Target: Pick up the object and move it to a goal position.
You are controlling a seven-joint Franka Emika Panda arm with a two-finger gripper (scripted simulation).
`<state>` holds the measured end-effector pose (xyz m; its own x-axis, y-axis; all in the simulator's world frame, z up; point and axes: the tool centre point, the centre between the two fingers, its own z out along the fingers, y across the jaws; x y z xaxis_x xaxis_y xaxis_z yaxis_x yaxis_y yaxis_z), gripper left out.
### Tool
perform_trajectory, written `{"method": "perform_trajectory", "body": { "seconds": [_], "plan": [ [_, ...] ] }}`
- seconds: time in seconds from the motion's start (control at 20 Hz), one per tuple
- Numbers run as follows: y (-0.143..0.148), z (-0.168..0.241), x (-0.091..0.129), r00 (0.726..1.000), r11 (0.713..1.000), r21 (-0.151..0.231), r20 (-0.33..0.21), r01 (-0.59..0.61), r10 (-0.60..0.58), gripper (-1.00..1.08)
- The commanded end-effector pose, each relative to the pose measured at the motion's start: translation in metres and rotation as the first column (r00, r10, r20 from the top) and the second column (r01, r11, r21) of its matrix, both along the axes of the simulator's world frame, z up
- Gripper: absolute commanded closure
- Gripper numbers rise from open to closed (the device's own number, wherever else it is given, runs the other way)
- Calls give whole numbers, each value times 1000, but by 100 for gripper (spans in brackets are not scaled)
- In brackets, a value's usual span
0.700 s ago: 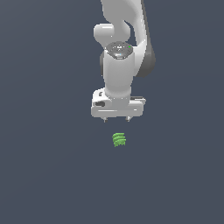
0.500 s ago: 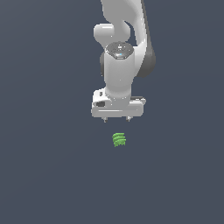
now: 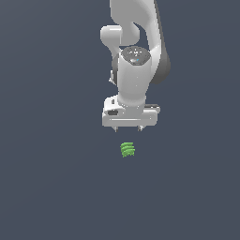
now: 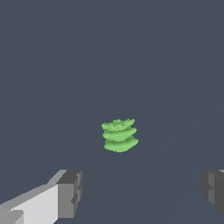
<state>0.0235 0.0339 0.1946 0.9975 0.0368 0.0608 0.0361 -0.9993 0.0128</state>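
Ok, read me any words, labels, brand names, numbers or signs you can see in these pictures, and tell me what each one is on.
There is no readable text in either view.
Green object: plain ridged layers, no label or marking.
Pincer: plain white body, bare dark fingertips in the wrist view, no brand or number.
Arm: white and grey shells, no lettering.
Surface: uniform dark grey, no signs.

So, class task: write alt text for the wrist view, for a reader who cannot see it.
A small bright green ridged block lies on a plain dark grey surface. The white gripper with dark grey fingertips is open, and the block is clear of both fingertips.
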Motion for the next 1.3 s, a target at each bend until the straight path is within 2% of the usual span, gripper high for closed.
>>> {"method": "perform_trajectory", "body": {
  "seconds": [0.0,0.35,0.9,1.25],
  "plan": [
    [-1,0,0,1000,1000,0,0,1,-1,-92],
    [0,-19,3,999,1000,-1,-12,-31,31,-92],
    [3,-89,9,989,990,7,-53,-141,141,-92],
    [4,-105,9,984,986,11,-61,-164,165,-92]
  ]
}}
